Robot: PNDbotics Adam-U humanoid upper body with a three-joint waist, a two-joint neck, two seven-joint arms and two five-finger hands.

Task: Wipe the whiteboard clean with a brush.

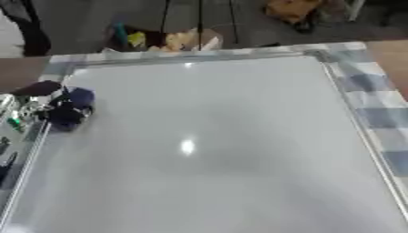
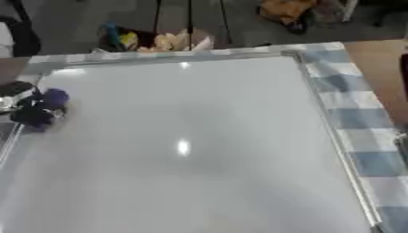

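A large whiteboard (image 1: 215,136) with a silver frame lies flat and fills most of the view; its surface looks blank, with glare spots. At its left edge, near the far corner, my left hand (image 1: 62,113), black with silver parts, is curled round a dark blue brush (image 1: 80,96) that rests on the board. The arm comes in over the left frame. The view is blurred, so how the fingers lie on the brush is not plain. A bit of my right hand shows at the right edge of the right eye's view.
A blue-and-white checked cloth (image 1: 374,100) runs under the board's right side, over a brown tabletop (image 1: 395,59). Beyond the far edge stands a bin (image 1: 167,40) with yellow and green items. Parts of my left arm show left of the frame.
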